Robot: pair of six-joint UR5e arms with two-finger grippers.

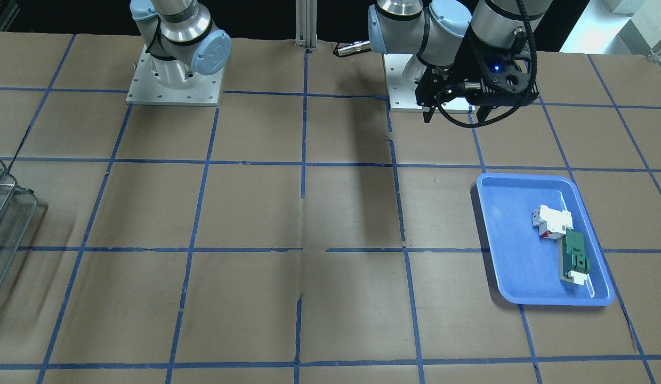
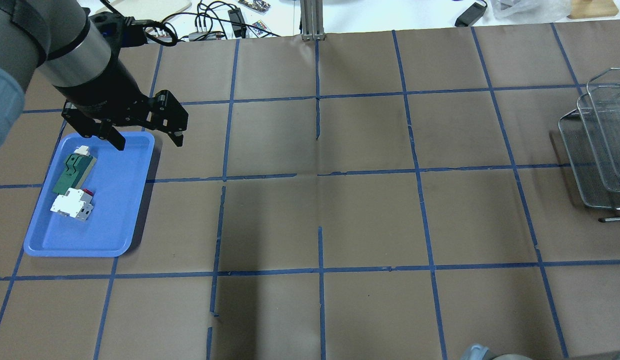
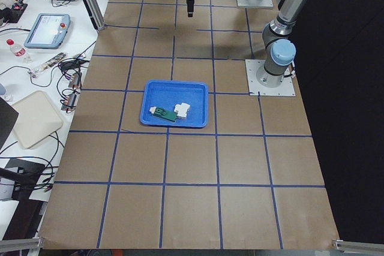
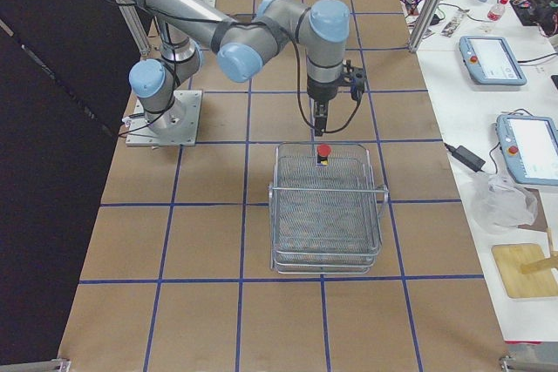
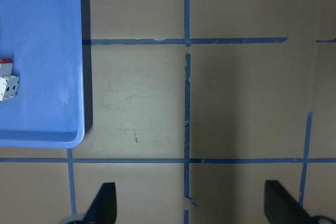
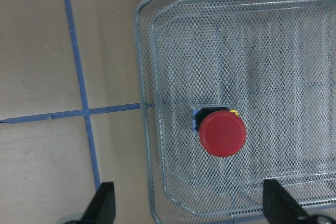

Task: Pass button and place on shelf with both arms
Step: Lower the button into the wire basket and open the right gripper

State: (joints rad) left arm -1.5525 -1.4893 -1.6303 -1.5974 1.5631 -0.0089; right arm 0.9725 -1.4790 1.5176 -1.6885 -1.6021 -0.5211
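The button (image 6: 222,132), with its red cap up, stands inside the top level of the wire-mesh shelf (image 6: 144,103), near the end nearest the blue tray; it also shows in the exterior right view (image 4: 323,152) on the shelf (image 4: 327,215). My right gripper (image 6: 191,208) hangs straight above the button, open and empty, clear of it (image 4: 319,119). My left gripper (image 2: 148,142) is open and empty, held high over bare table beside the blue tray (image 2: 115,200); it also shows in the front-facing view (image 1: 454,117) and the left wrist view (image 5: 191,208).
The blue tray (image 1: 522,277) holds a white blocky part (image 1: 551,220) with red marks and a flat green part (image 1: 574,256). The shelf (image 2: 600,145) stands at the table's right end. A metal post (image 2: 312,20) stands at the far edge.
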